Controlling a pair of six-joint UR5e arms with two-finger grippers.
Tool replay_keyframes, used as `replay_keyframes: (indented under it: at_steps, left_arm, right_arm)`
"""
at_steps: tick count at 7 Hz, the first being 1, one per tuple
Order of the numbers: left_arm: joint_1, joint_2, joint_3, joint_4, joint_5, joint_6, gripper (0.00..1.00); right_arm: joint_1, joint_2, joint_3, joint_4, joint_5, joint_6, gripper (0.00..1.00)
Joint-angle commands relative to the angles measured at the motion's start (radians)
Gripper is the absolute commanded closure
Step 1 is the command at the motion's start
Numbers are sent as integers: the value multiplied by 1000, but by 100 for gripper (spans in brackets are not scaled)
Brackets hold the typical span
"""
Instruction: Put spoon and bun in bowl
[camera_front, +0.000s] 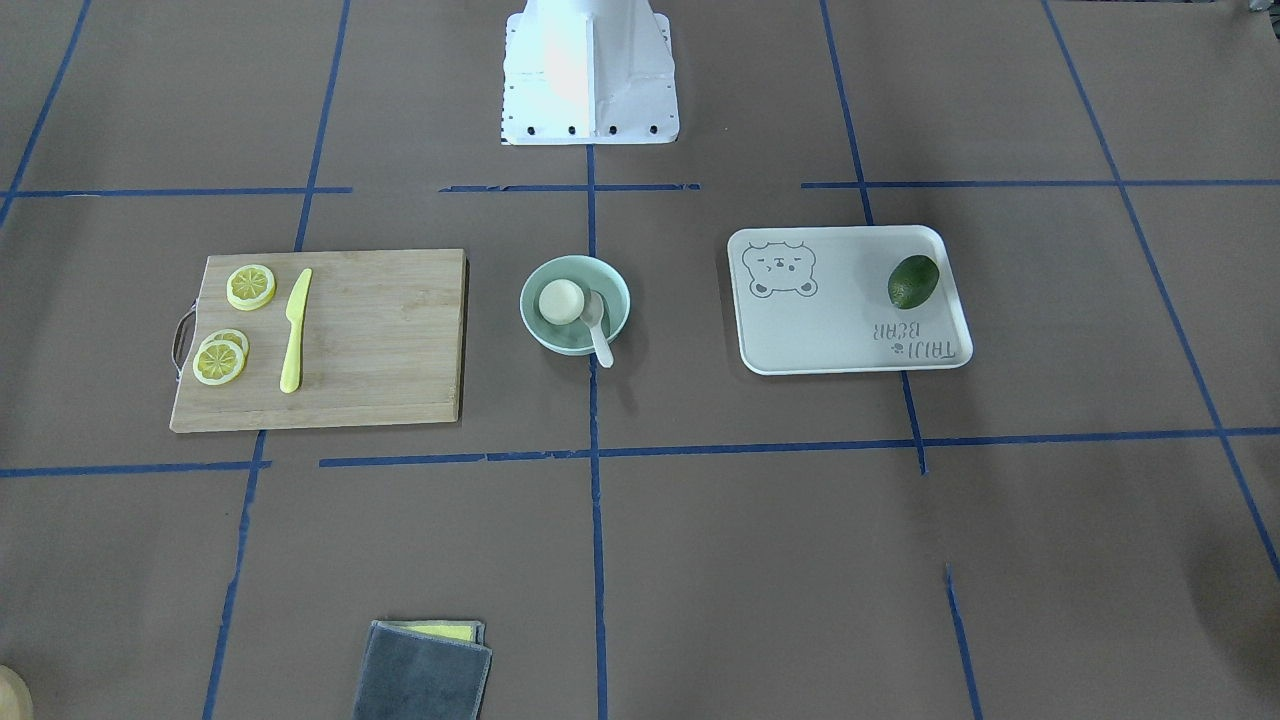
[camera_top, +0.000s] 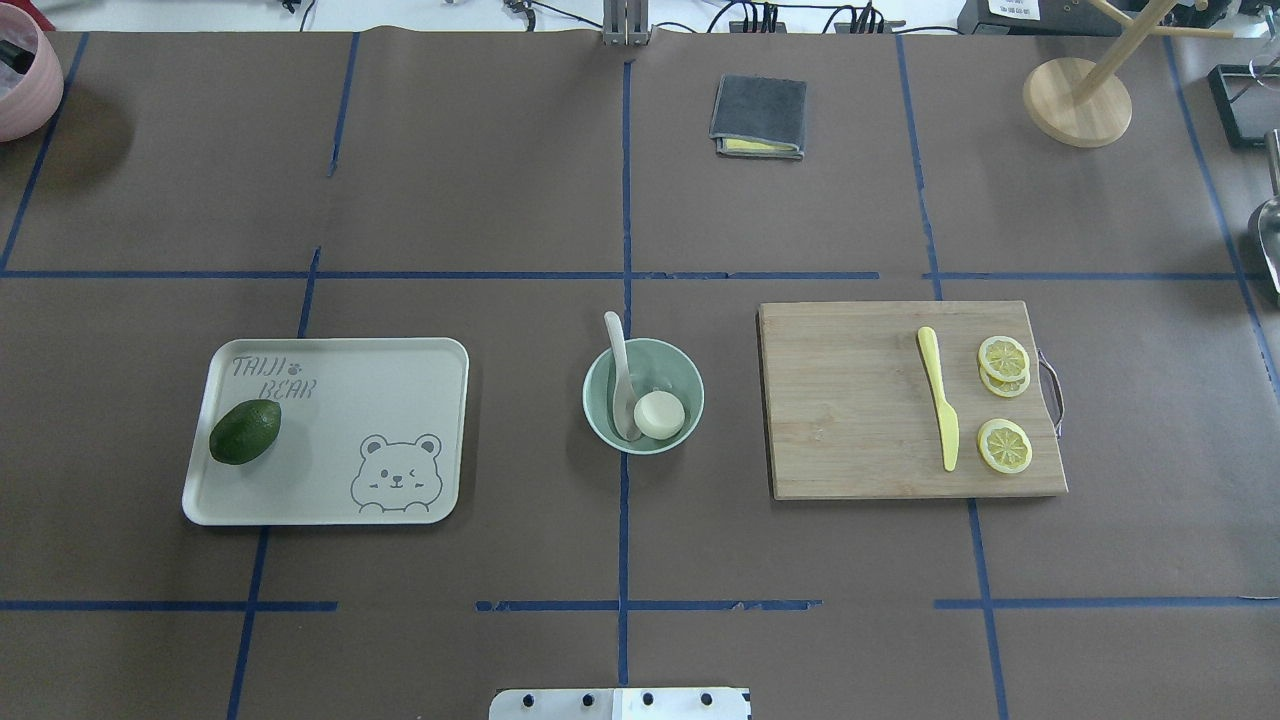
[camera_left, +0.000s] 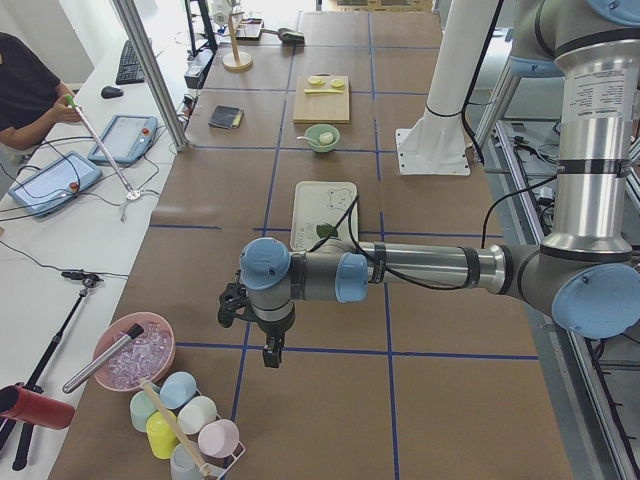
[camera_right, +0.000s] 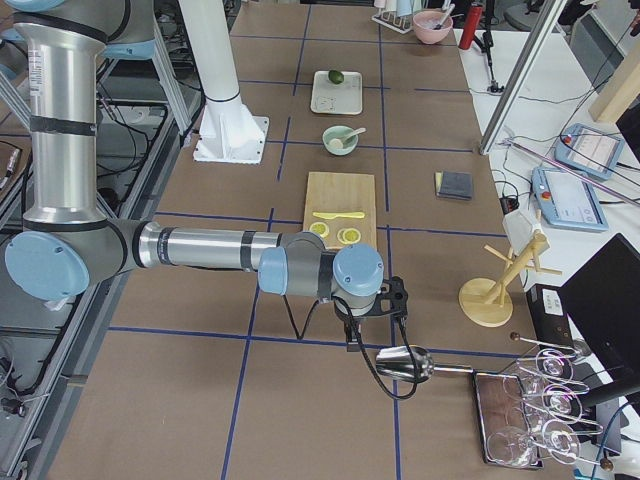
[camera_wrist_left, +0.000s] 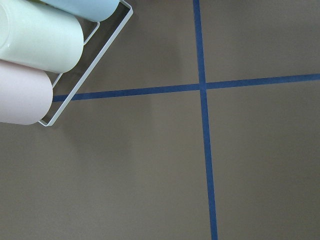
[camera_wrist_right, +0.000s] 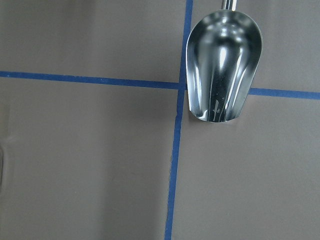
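The mint-green bowl stands at the table's middle. It also shows in the front view. The white bun lies inside it, flat pale side up. The white spoon rests with its scoop in the bowl beside the bun and its handle over the rim. My left gripper hangs far off at the table's left end, near a cup rack. My right gripper hangs at the right end, above a metal scoop. Both show only in the side views, so I cannot tell whether they are open or shut.
A wooden cutting board holds a yellow knife and lemon slices. A white tray holds an avocado. There is also a folded grey cloth, a metal scoop, a cup rack and a wooden stand.
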Motion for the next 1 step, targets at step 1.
replay_keyframes:
  at_steps: [1]
  left_arm:
    - [0, -4, 4, -5, -1, 0, 0]
  right_arm:
    - [0, 6, 1, 0, 1, 0, 0]
